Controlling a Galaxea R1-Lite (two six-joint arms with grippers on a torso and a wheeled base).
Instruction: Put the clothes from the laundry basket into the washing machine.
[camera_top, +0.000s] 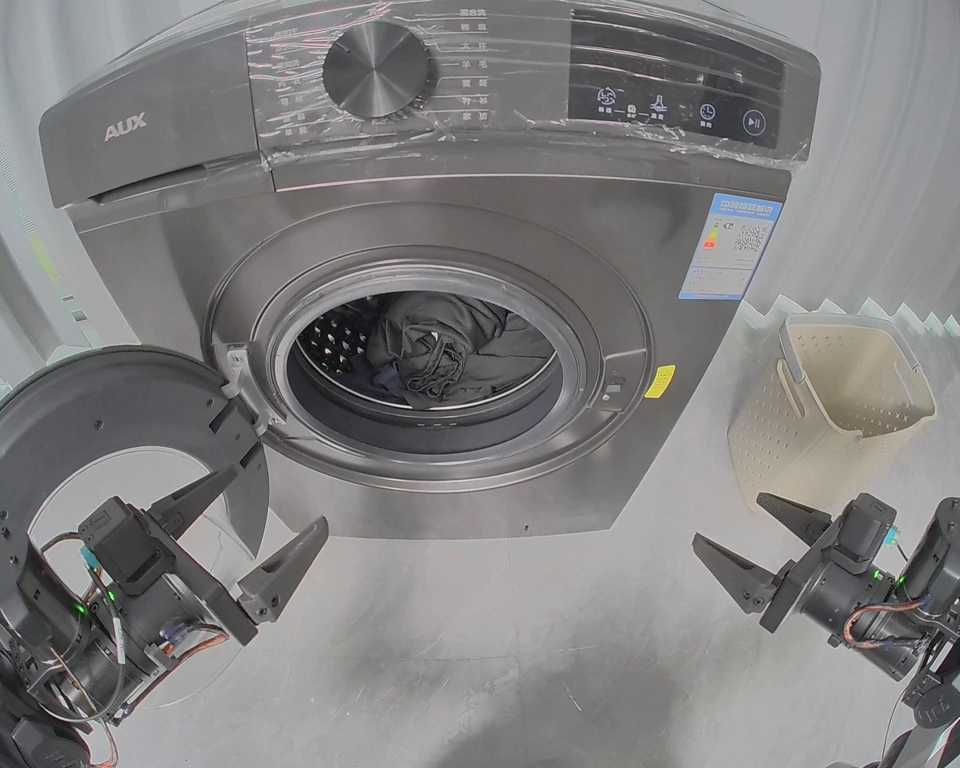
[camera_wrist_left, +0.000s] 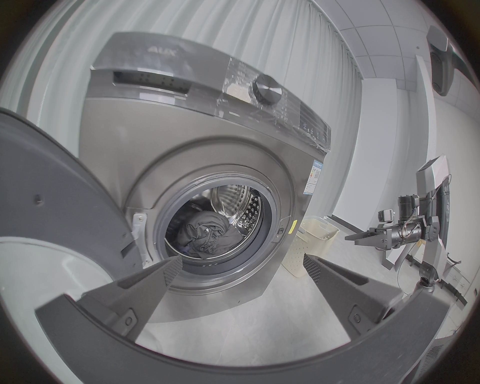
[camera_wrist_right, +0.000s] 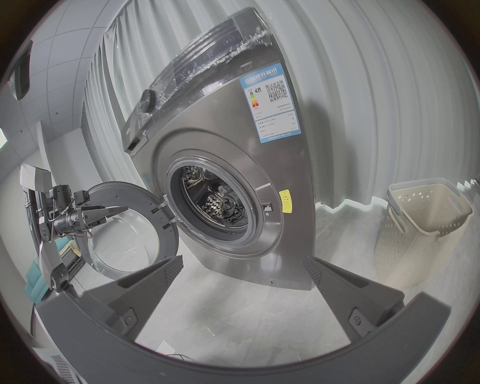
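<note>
Lying bunched inside the washing machine (camera_top: 420, 230), the dark clothes (camera_top: 450, 355) sit ahead, between the left gripper (camera_top: 280, 495) and the right gripper (camera_top: 728, 518); both have their jaws spread, empty. The laundry basket (camera_top: 780, 430) stands nearer the right one.

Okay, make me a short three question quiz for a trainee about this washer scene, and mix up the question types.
1. Fill in: the left gripper and right gripper are both ____ and hold nothing.
2. True or false: the washer door stands open.
3. Where are the dark clothes?
A) in the drum
B) in the left gripper
C) hanging on the door

Key: 1 open; 2 true; 3 A.
</note>
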